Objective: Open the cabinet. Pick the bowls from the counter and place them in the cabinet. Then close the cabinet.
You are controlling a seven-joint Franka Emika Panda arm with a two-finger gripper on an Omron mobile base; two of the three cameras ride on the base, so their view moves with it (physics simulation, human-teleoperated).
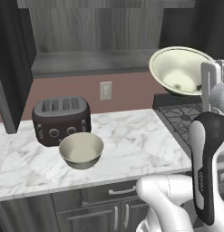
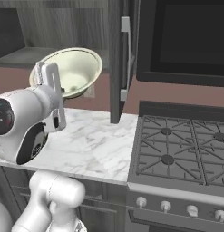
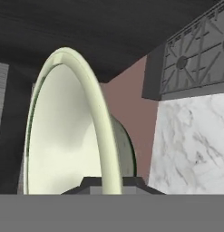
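My gripper (image 3: 111,183) is shut on the rim of a cream bowl (image 1: 178,70), which hangs tilted in the air above the right end of the counter (image 1: 131,136), in front of the open cabinet. From the right, that bowl (image 2: 72,70) sits just above the hand, with the gripper (image 2: 59,93) at its lower rim. In the hand view the bowl (image 3: 63,136) stands on edge, its rim between the fingertips. A second bowl (image 1: 81,149), beige-grey outside, rests upright on the counter in front of the toaster. The cabinet's shelf (image 1: 95,61) is bare, and its right door (image 2: 115,63) stands open.
A dark toaster (image 1: 61,118) stands at the back left of the counter, below a wall outlet (image 1: 105,90). The black gas stove (image 2: 177,145) adjoins the counter on the right, under a dark microwave (image 2: 186,36). The cabinet's left door (image 1: 9,68) hangs open at the left.
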